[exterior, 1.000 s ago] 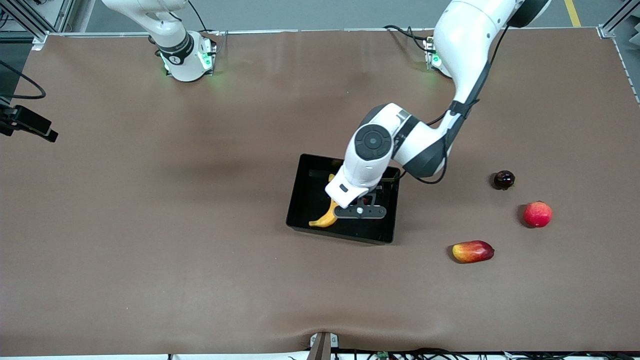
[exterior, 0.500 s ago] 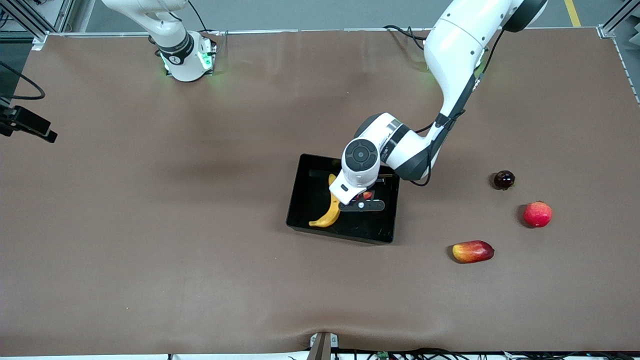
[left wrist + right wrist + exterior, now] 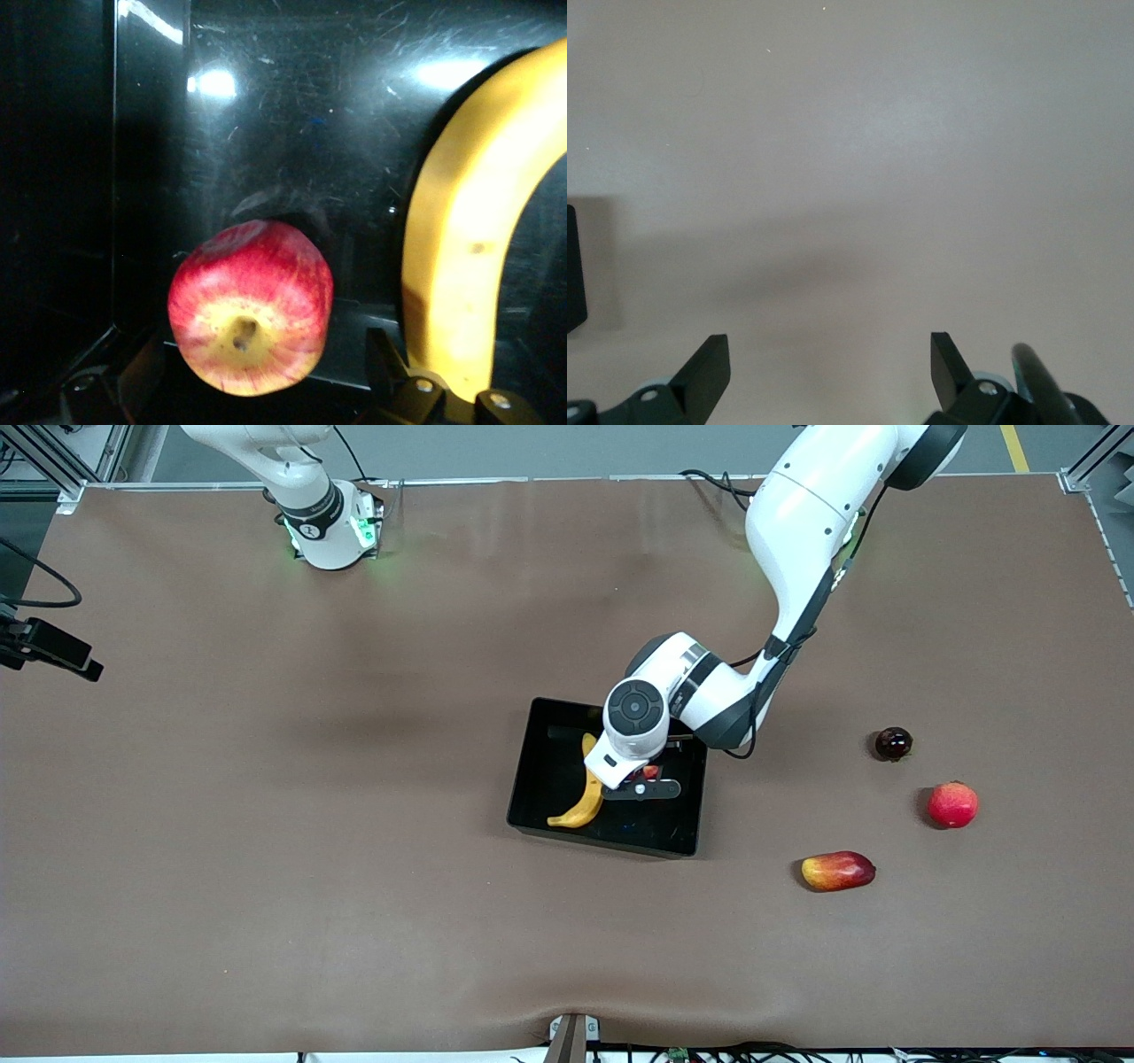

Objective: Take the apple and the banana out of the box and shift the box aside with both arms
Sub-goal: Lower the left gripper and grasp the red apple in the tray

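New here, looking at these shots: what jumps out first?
The left gripper, open, is low inside the black box mid-table, with the apple between its fingers and the banana beside it. Three more fruits lie loose toward the left arm's end of the table. The right gripper waits open over bare table.

Robotics lab, tabletop manipulation bench
Two white arms bolted at green-lit bases (image 3: 332,536) on a brown-covered table (image 3: 266,850); aluminium frame posts (image 3: 1088,465) at corners, loose cables (image 3: 709,480), grey floor with a yellow line (image 3: 1014,447), edge-mounted camera bracket (image 3: 571,1036)
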